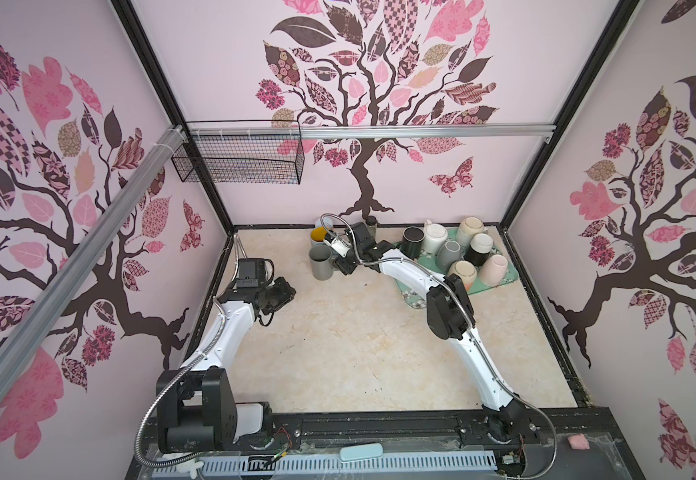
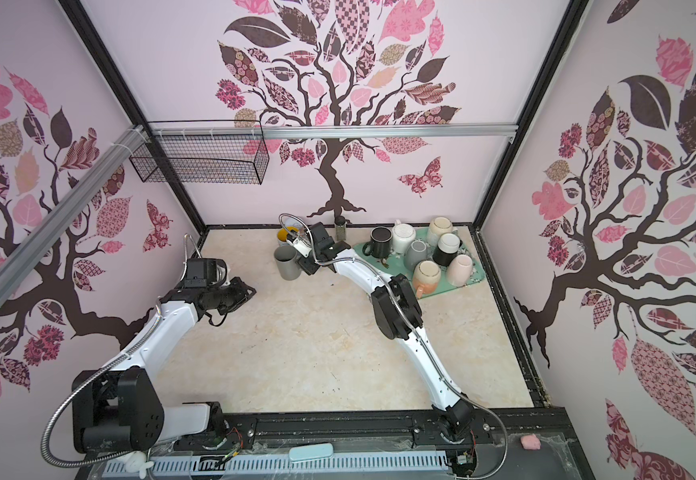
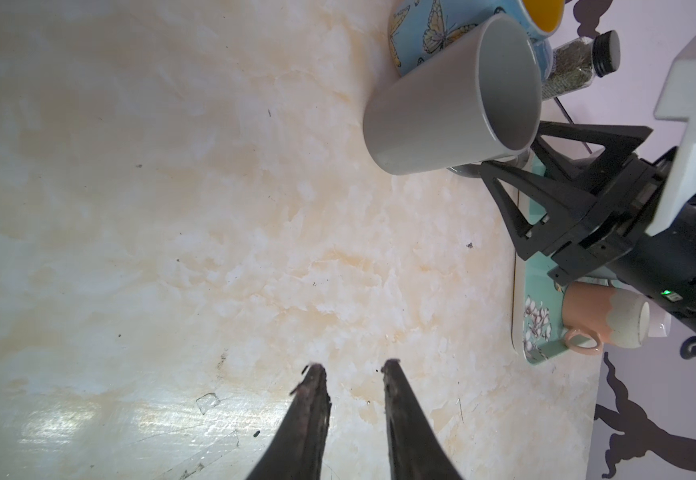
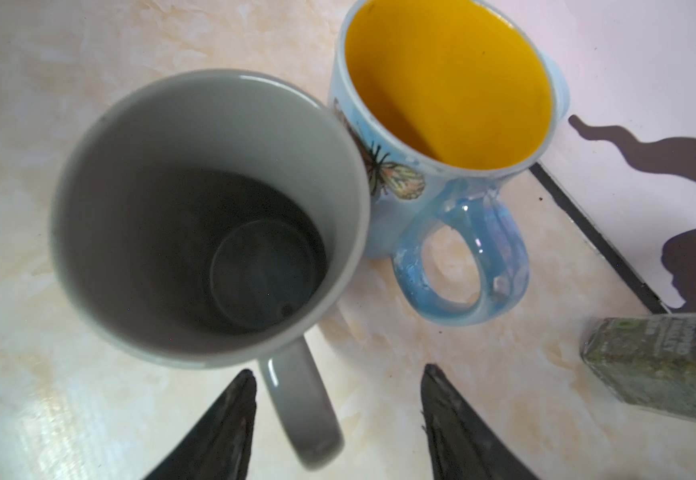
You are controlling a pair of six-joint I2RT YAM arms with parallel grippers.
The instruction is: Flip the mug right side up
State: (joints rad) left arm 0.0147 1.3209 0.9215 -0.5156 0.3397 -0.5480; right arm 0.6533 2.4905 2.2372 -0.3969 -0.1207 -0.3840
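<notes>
A grey mug stands right side up on the marble table, its mouth open upward in the right wrist view. My right gripper is open. The mug's handle lies between its fingers, close to one finger and well apart from the other. In the left wrist view the mug has the right gripper at its handle side. My left gripper hovers over bare table at the left, its fingers a little apart with nothing between them.
A blue butterfly mug with a yellow inside stands touching the grey one. A spice jar is by the back wall. A teal tray at the back right holds several upside-down mugs. A wire basket hangs high on the wall.
</notes>
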